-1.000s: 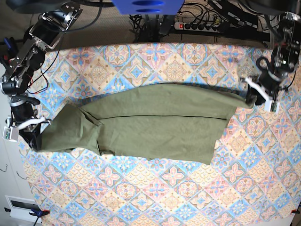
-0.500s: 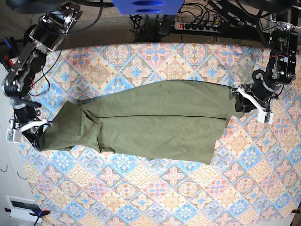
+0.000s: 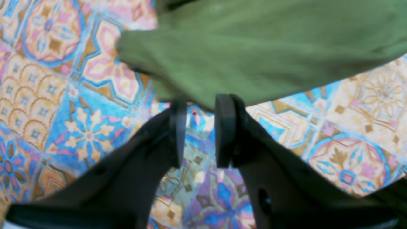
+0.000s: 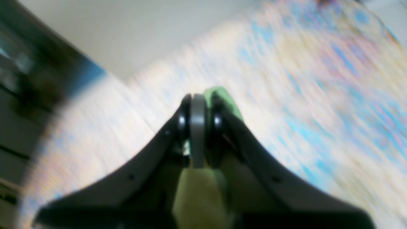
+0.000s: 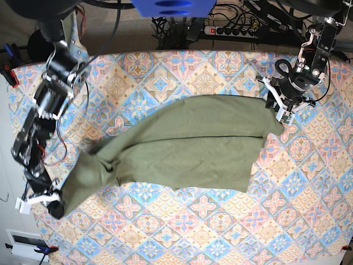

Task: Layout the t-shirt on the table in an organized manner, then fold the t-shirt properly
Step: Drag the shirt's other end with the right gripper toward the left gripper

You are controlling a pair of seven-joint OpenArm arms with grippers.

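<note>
The olive-green t-shirt (image 5: 187, 146) lies stretched sideways across the patterned table (image 5: 220, 221). Its left end is pulled into a narrow tail toward the front left. My right gripper (image 5: 54, 207) is shut on that tail near the table's left front edge. In the blurred right wrist view the right gripper (image 4: 198, 127) pinches green cloth (image 4: 222, 98). My left gripper (image 5: 280, 110) is at the shirt's back right corner. In the left wrist view the left gripper (image 3: 200, 130) is slightly open, its tips at the edge of the shirt (image 3: 270, 47), with nothing between them.
A power strip (image 5: 231, 30) and cables lie behind the table's far edge, beside a blue object (image 5: 174, 6). A white box (image 5: 25, 243) sits off the table's front left corner. The right gripper is close to the table's left edge.
My right gripper has swung toward the table's front, dragging the shirt's left end with it. My left gripper has moved left and back to the shirt's right corner, and its jaws now stand apart.
</note>
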